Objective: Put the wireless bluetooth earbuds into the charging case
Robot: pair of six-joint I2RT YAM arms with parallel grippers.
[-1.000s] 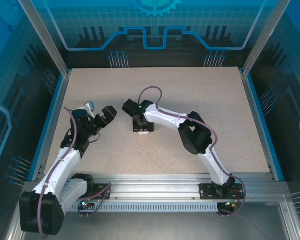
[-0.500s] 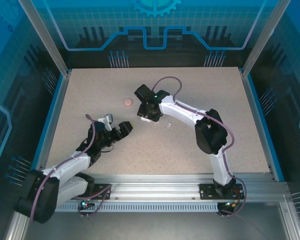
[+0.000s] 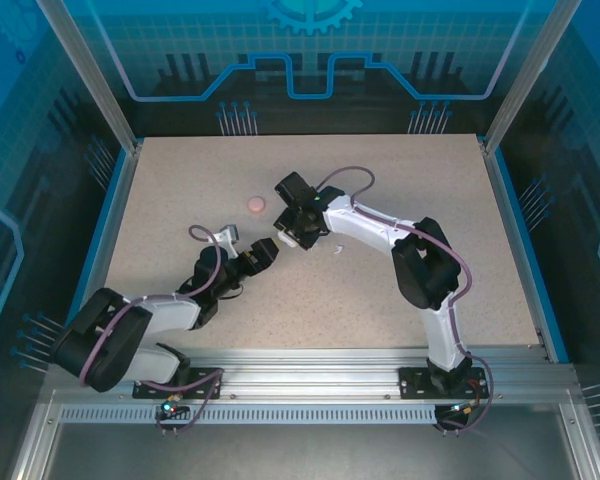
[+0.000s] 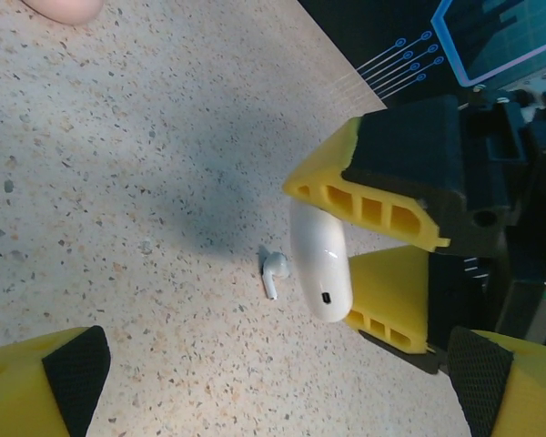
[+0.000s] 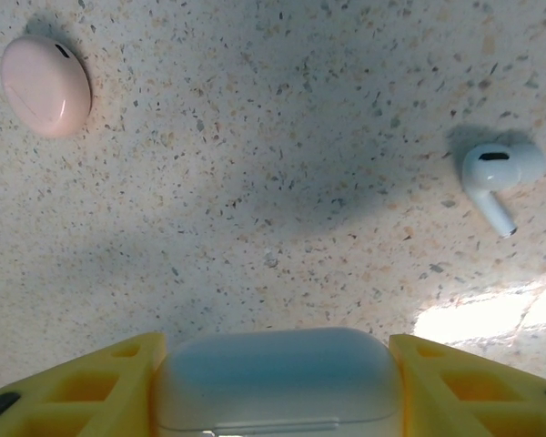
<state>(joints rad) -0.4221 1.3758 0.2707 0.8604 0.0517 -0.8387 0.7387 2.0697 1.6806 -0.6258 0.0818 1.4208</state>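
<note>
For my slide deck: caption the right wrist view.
Right gripper clamps a white charging case; on the speckled table lie a white earbud, right, and a pink oval case, upper left.

Right gripper (image 3: 286, 232) mid-table, gripping white case (image 3: 293, 239). Left gripper (image 3: 266, 252) just beside, nearer. Earbud (image 3: 337, 247) to right; pink oval (image 3: 255, 204) behind, apart.

In R gripper (image 3: 288, 237), charging case (image 5: 278, 378) — earbud (image 5: 499, 173) on counter (image 3: 410, 180) just right of it, rounded pod (image 5: 45, 86) behind-left, well apart.
</note>
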